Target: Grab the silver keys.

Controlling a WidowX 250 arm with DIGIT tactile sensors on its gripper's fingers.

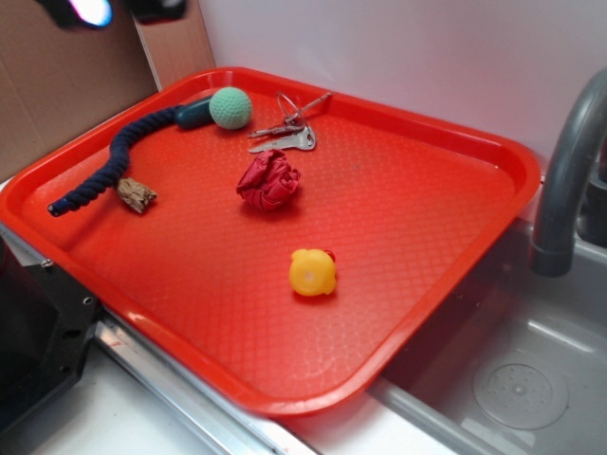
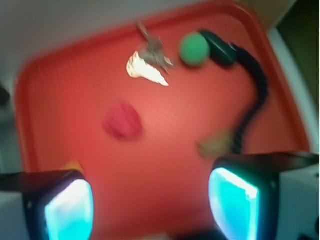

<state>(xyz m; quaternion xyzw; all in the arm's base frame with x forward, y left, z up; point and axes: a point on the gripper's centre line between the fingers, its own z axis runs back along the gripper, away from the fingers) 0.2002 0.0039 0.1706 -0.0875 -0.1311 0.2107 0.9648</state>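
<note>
Tool (image 2: 150, 200) high above the red plastic tray (image 1: 455, 237), fingers (image 2: 67, 210) spread wide apart, nothing between them. In the exterior view only a glimpse of it shows at the top left corner.

Bunch of flat silver-grey metal keys on a thin wire ring (image 2: 150, 62): lying on the tray floor well ahead of the tool, close to the tray's far rim. Wire ring lies on the rim side of the blades, one darker key among them. Just beside the bunch, toward the tool's right finger, a green knitted ball (image 2: 194, 49) touching the end of a dark blue braided rope (image 2: 255, 95).

Between tool and keys, a crumpled red cloth ball (image 2: 122, 120), off toward the left finger. Small brown cork-like chunk (image 2: 217, 145) nearer the right finger. Yellow rubber toy (image 1: 312, 272) sits apart.

Wrist view blurred; blade orientation probably fanned, not certain.

Step in hand: approach. Carry the tool forward until the keys sit midway between the fingers, then descend straight. Straddle the stacked blades, not the thin ring. Keep clear of the green ball. Fingertips must reach the tray floor, since the keys lie flat.
</note>
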